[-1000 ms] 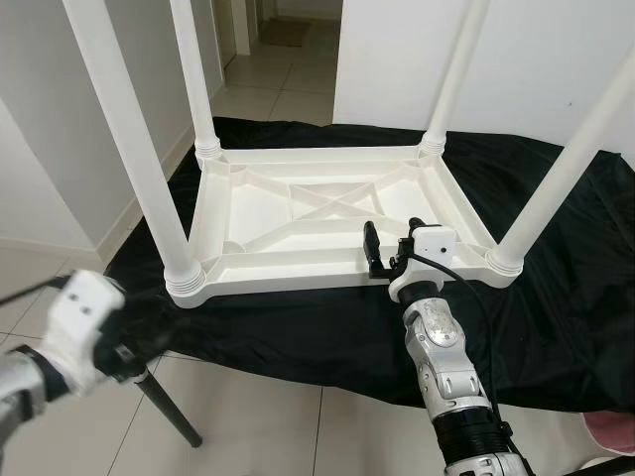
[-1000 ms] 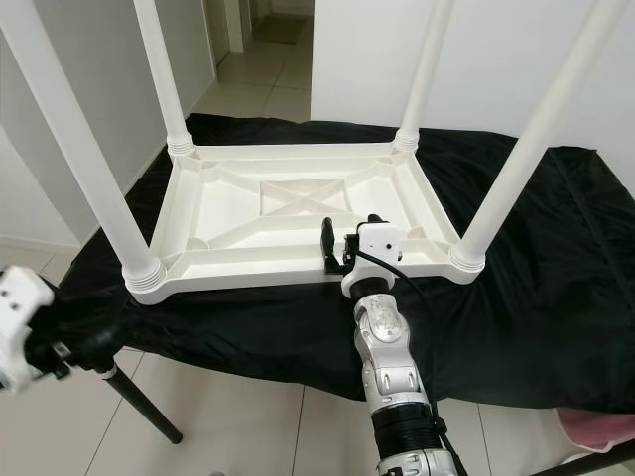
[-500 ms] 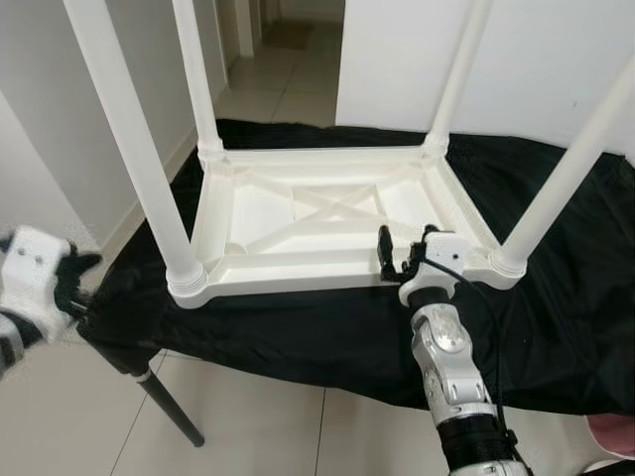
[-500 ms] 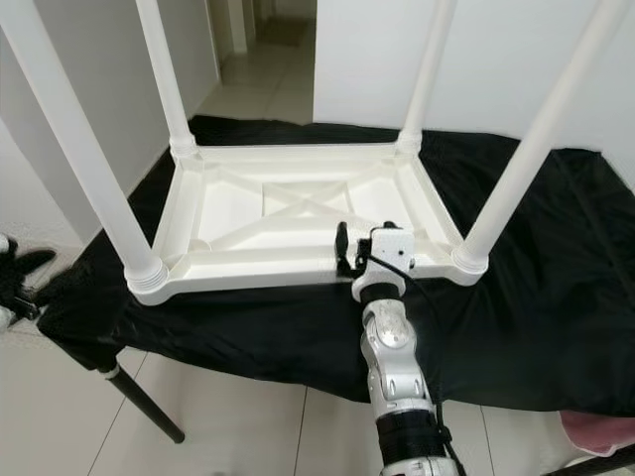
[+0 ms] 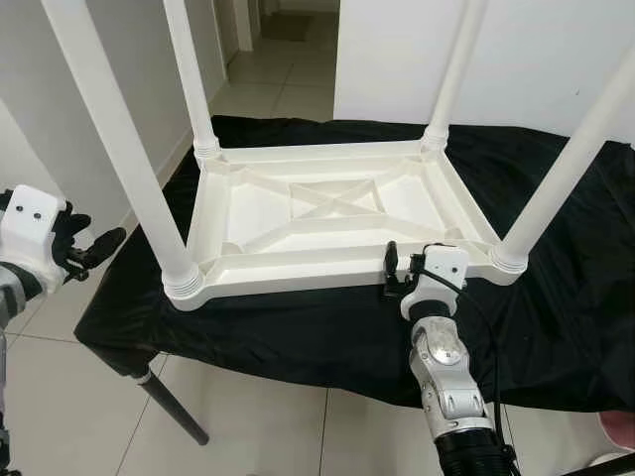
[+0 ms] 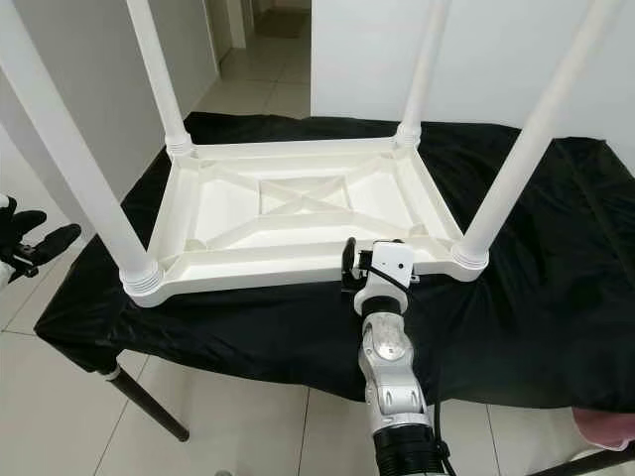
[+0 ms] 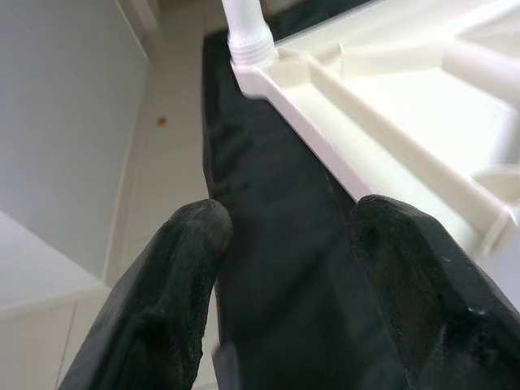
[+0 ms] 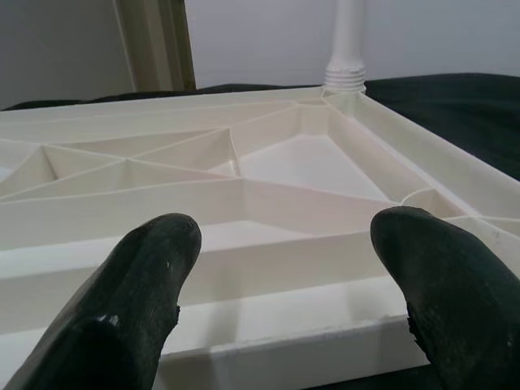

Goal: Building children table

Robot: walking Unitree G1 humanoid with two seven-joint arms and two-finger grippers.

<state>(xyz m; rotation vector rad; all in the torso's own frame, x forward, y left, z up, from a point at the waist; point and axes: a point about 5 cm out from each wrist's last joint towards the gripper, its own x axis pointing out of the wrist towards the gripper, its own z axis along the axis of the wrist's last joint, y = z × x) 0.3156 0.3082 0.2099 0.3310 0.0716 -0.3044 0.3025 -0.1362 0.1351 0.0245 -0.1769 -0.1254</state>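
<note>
One upturned table (image 5: 327,213), four legs; right pincer (image 5: 405,272) and left pincer (image 5: 94,248) apparently both released.

Both claws (image 7: 280,231) (image 8: 284,236) agape, empty

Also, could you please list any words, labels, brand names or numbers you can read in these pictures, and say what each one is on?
None: no readable text, number or logo shows on the white table, its legs, the black cloth, the right gripper or the left gripper.
</note>
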